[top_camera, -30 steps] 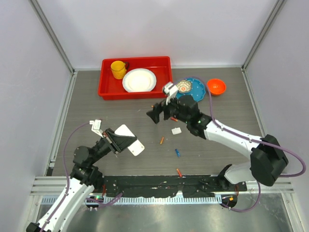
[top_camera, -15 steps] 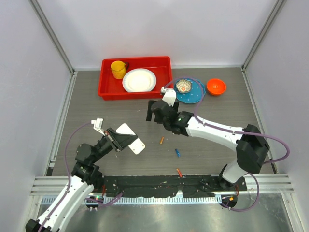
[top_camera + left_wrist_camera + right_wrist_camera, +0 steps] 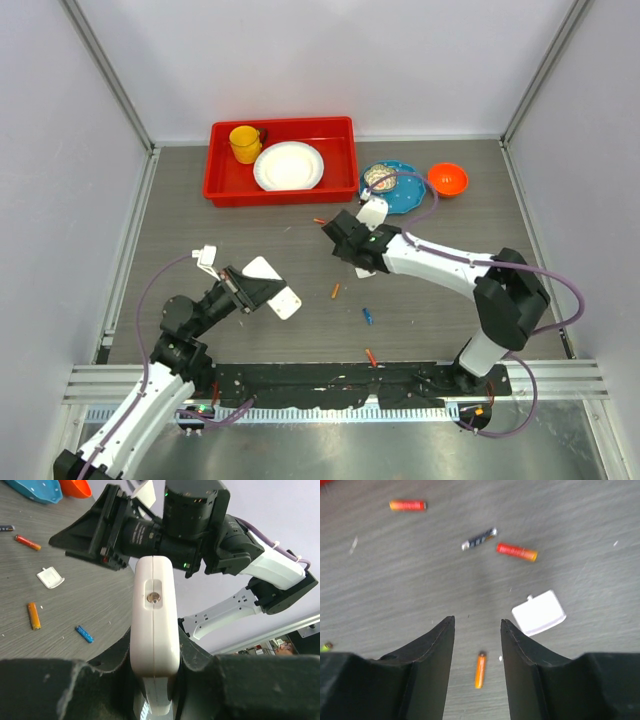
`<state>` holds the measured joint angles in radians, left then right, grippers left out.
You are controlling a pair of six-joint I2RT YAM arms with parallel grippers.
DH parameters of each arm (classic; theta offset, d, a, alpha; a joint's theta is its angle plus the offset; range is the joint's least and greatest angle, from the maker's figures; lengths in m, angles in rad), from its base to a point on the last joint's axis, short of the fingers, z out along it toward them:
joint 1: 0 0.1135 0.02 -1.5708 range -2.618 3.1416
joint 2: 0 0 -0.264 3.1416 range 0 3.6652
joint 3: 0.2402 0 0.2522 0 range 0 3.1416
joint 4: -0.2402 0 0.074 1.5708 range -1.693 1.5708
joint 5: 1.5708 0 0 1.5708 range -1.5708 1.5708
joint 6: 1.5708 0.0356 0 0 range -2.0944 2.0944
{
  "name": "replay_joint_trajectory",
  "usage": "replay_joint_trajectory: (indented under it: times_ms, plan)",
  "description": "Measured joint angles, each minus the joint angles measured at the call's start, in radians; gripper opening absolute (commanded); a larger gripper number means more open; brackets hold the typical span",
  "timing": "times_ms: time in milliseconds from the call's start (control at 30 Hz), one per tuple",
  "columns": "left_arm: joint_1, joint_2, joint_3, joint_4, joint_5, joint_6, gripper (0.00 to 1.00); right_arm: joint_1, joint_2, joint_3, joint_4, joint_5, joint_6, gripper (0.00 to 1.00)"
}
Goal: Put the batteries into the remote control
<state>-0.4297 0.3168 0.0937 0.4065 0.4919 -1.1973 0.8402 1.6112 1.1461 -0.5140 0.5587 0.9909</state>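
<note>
My left gripper is shut on the white remote control, held off the table; in the left wrist view the remote control stands edge-on between the pads. My right gripper hangs over the table, jaws apart and empty, above an orange battery. Red batteries and a dark battery lie beyond it. From above, the right gripper is right of the remote, with the orange battery, a blue battery and a red battery lying loose.
A small white cover lies beside the right fingers. At the back stands a red tray with a yellow cup and white plate. A blue plate and orange bowl are at the right.
The right gripper has swung from pointing left to tipping down over the batteries, and its jaws have narrowed. The left gripper still holds the remote in the same place.
</note>
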Motion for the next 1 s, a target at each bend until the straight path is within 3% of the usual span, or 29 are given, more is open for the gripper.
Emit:
replay_joint_trajectory:
  times_ms: [267,1000]
  plan:
    - [0.0,-0.023,-0.007,-0.011,-0.003,0.0,0.0,0.093,0.1,-0.006,-0.017,-0.071,0.11,0.39]
    - [0.0,-0.049,-0.034,-0.024,-0.002,-0.008,0.0,0.15,0.172,-0.045,-0.016,-0.105,0.167,0.37]
